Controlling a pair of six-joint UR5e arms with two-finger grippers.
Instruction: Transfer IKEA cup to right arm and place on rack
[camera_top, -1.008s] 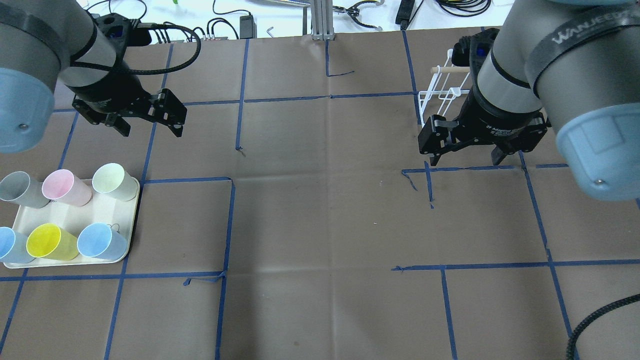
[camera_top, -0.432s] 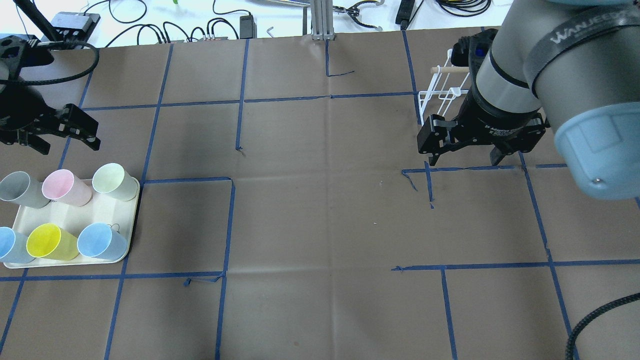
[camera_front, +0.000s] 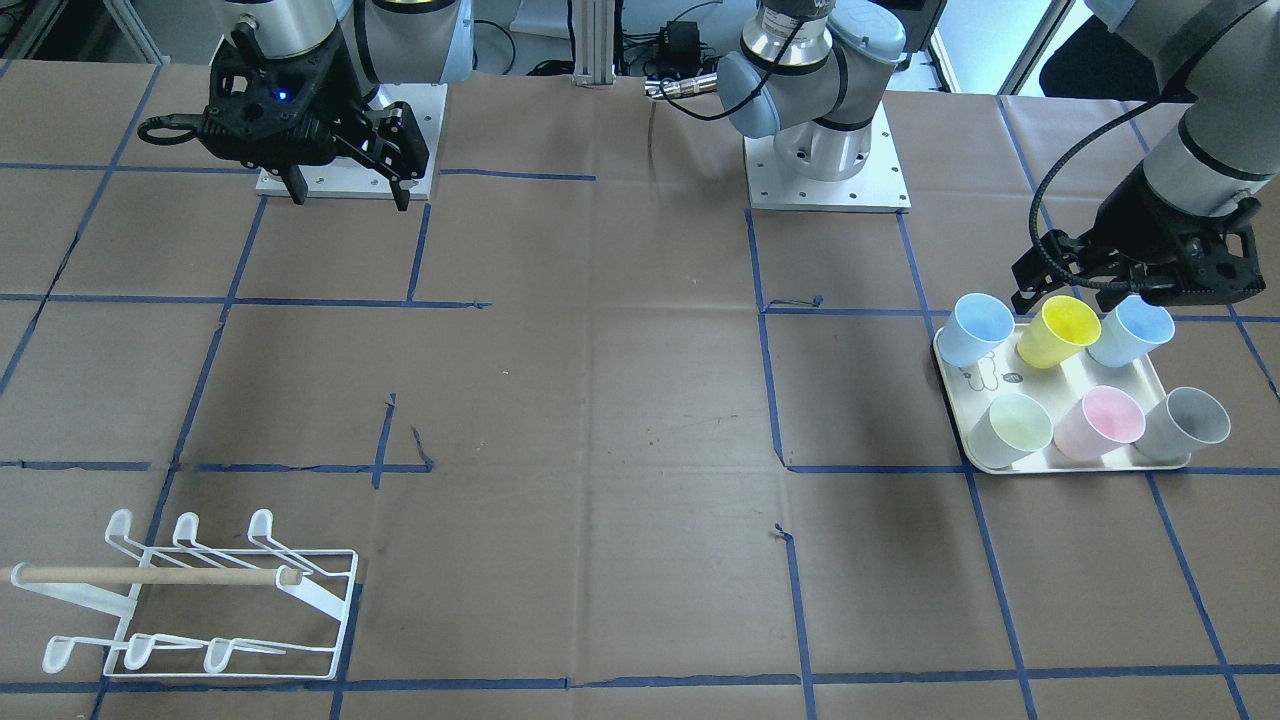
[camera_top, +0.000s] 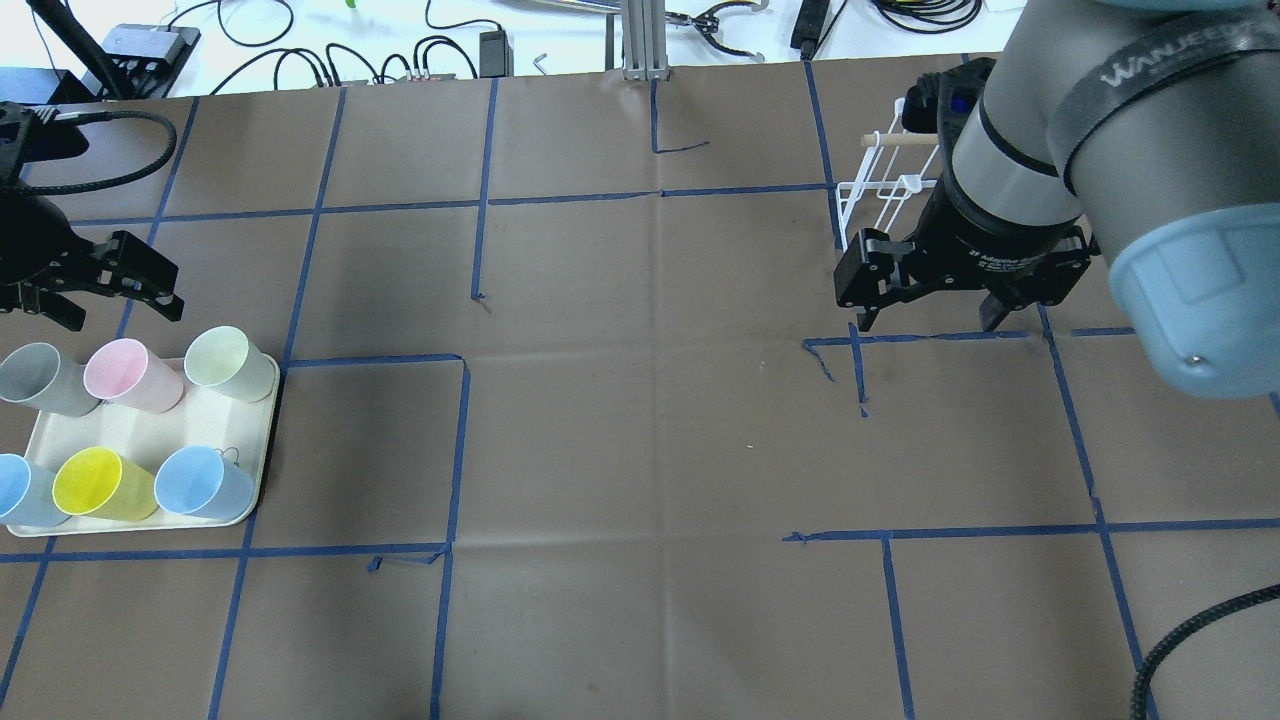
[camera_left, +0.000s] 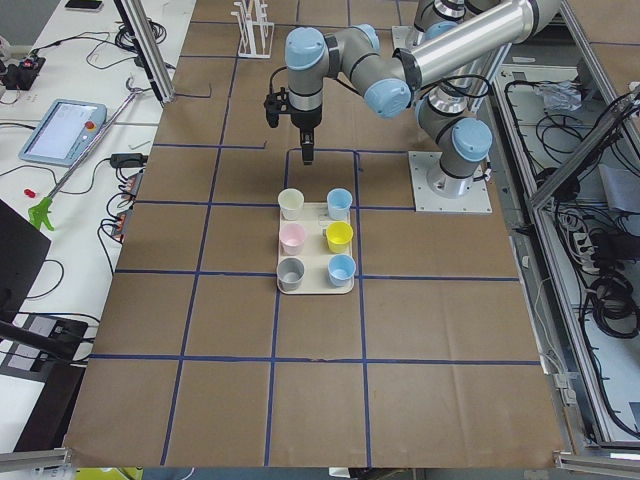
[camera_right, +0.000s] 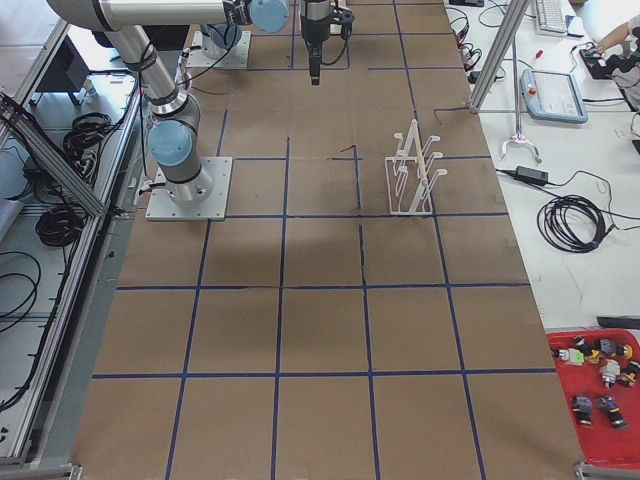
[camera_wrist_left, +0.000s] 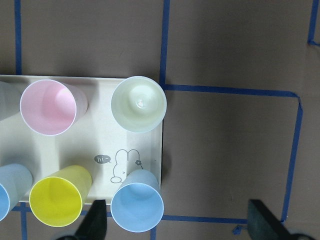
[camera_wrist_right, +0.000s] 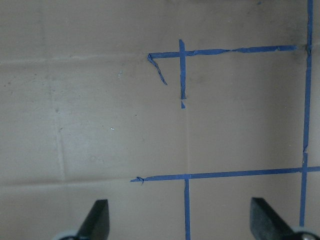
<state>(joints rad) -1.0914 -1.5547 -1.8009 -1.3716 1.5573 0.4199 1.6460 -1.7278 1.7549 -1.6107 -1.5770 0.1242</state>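
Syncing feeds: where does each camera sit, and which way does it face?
Front-facing: across the table, facing the robot; both arms.
Overhead: behind the robot, looking forward-down; left gripper, right gripper.
Exterior left: table's left end; left arm nearest.
Exterior right: right end; right arm nearest.
Left wrist: straight down on tray's cups; own fingertips.
Right wrist: straight down on paper; own fingertips.
Shared: front-facing, overhead both show tray, rack.

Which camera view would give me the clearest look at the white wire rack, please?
The exterior front-facing view: the rack lies unobstructed, both prong rows and its wooden dowel visible. Overhead, the right arm hides most of it. The two side views show it small and distant; the wrist views miss it.
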